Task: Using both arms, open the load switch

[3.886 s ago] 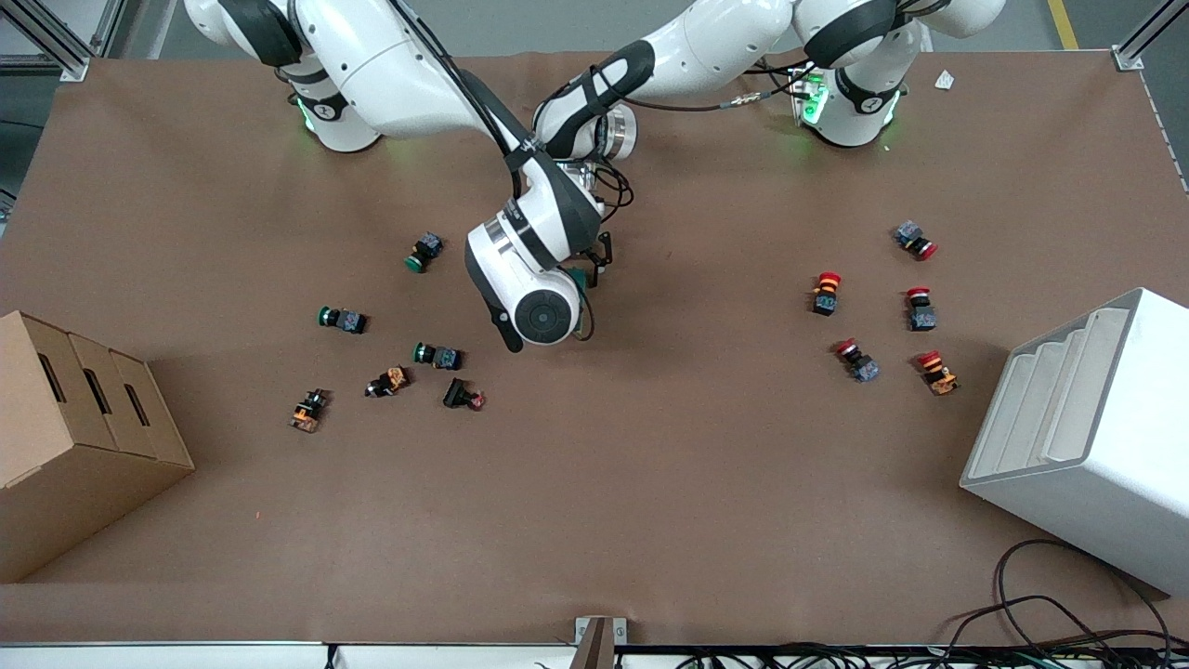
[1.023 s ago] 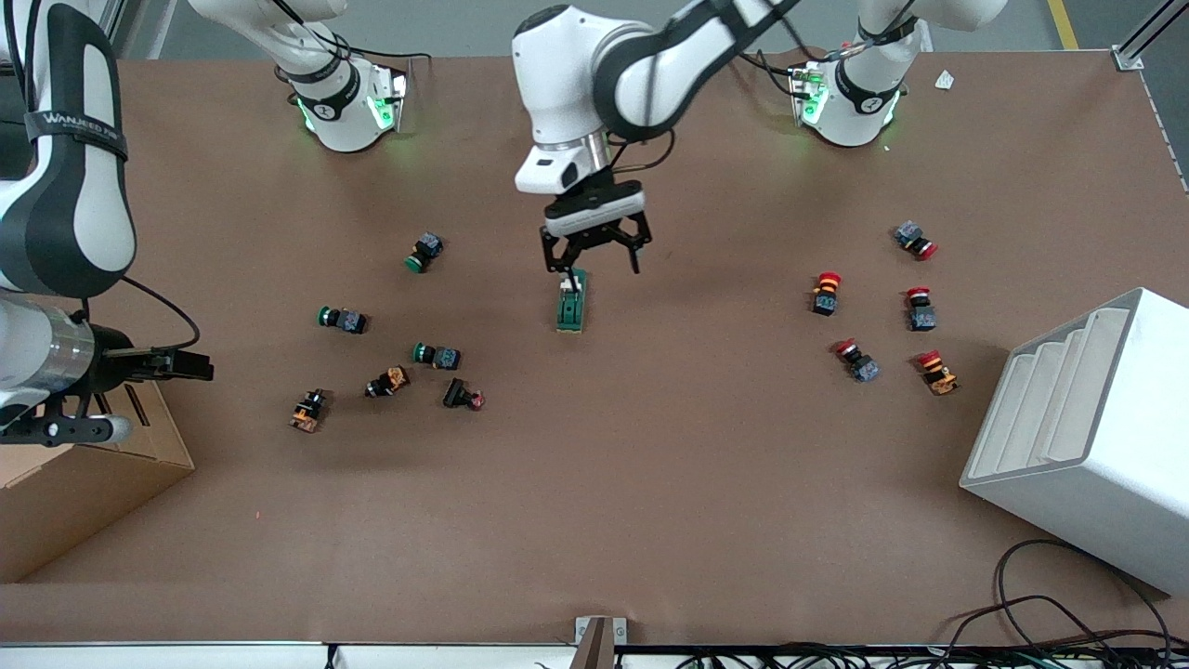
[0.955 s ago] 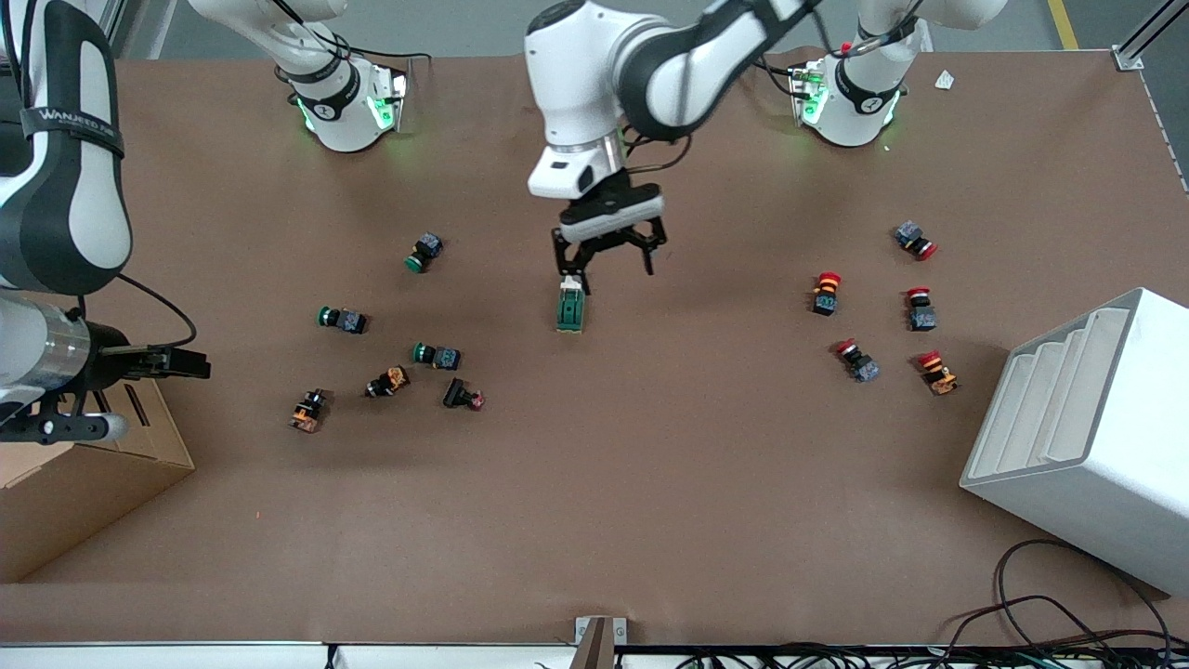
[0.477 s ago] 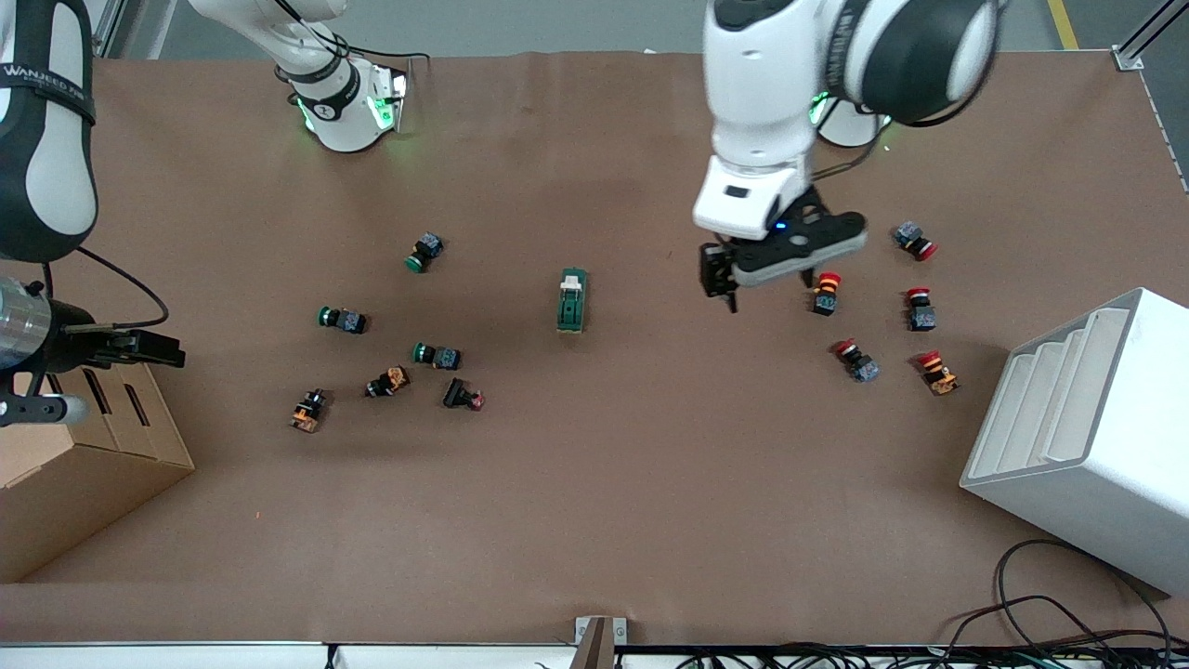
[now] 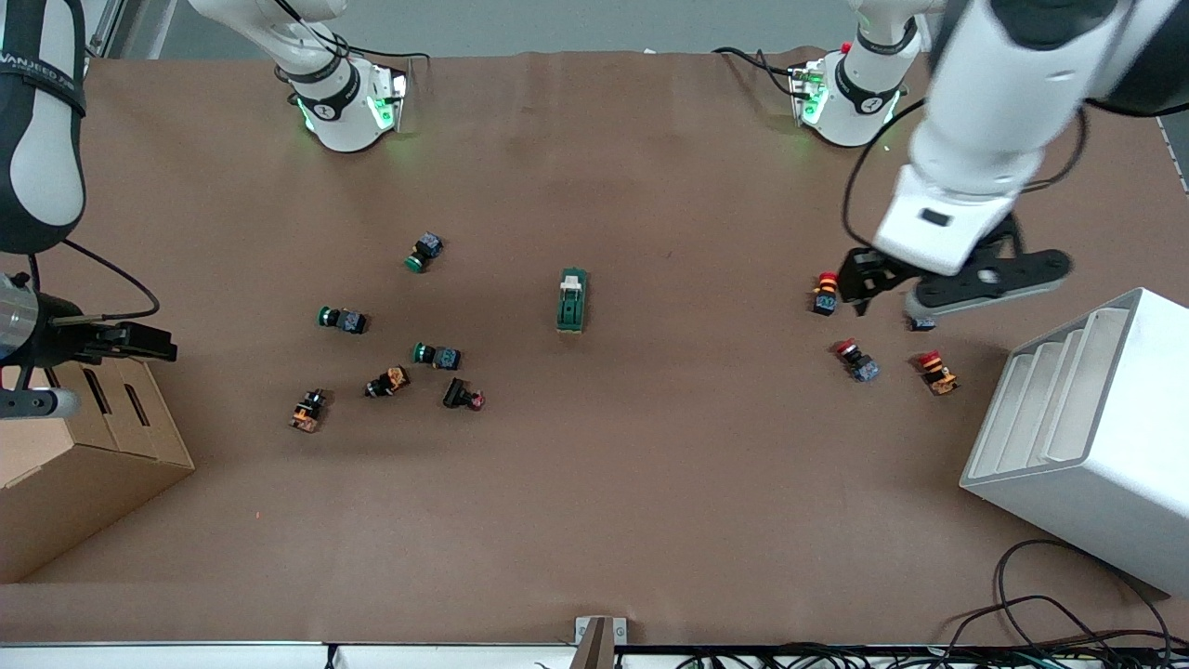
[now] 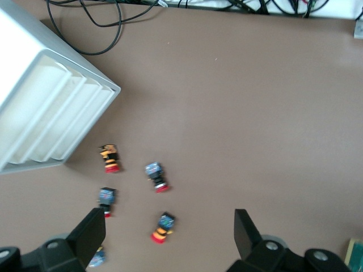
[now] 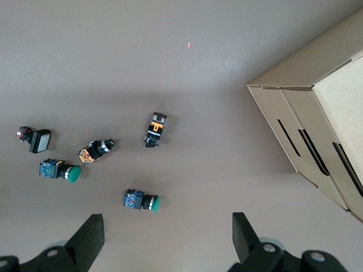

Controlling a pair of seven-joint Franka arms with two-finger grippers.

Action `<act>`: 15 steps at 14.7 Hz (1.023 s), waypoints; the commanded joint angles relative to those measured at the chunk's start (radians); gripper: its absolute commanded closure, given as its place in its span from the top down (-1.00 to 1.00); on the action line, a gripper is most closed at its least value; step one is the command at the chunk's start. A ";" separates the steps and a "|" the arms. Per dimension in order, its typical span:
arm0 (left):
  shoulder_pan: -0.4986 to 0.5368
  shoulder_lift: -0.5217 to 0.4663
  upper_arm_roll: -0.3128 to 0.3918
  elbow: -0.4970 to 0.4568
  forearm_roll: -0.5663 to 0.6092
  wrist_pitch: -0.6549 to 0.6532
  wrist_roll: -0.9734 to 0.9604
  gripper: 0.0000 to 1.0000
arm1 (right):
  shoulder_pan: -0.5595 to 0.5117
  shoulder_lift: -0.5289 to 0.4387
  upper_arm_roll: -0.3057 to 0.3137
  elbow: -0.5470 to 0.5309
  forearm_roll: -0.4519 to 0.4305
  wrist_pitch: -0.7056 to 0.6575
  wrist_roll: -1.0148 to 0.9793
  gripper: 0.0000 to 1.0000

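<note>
Two white jointed arms were up off the brown desk (image 5: 594,483), and neither held anything. "WANJEED" was the only writing legible, on a black strap round the right arm (image 5: 37,121), cut off at the picture's edge. That arm hung over its own end of the desk, its wrist level, the right gripper (image 5: 139,342) over the tan cardboard box (image 5: 84,465) with slots; in its wrist view the black fingers (image 7: 85,238) stood spread wide above green and orange push-buttons (image 7: 142,200). The left arm (image 5: 985,121) bent down toward its own end, the left gripper (image 5: 859,279) over the red-capped push-buttons (image 5: 825,293) near the white stepped bin (image 5: 1096,437); its fingers (image 6: 91,235) were spread apart too. Alone at mid-desk lay the small dark-green load switch (image 5: 571,300) with its cream toggle, well apart from both grippers.
</note>
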 commanded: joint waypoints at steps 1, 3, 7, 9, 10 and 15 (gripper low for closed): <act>0.002 -0.063 0.081 -0.012 -0.070 -0.063 0.148 1.00 | -0.016 -0.017 0.017 -0.004 -0.010 -0.018 -0.004 1.00; -0.007 -0.097 0.165 -0.018 -0.146 -0.089 0.260 1.00 | -0.023 -0.064 0.014 -0.019 -0.004 -0.056 -0.012 1.00; -0.113 -0.149 0.332 -0.083 -0.212 -0.100 0.300 1.00 | -0.039 -0.205 0.016 -0.160 0.004 -0.081 -0.021 1.00; -0.115 -0.166 0.336 -0.113 -0.229 -0.100 0.302 1.00 | -0.037 -0.318 0.016 -0.299 0.001 -0.043 -0.021 1.00; -0.113 -0.178 0.337 -0.130 -0.233 -0.100 0.309 1.00 | -0.037 -0.364 0.016 -0.356 -0.004 -0.020 -0.021 1.00; -0.107 -0.214 0.365 -0.176 -0.239 -0.099 0.435 1.00 | -0.037 -0.454 0.019 -0.400 -0.013 -0.032 -0.024 1.00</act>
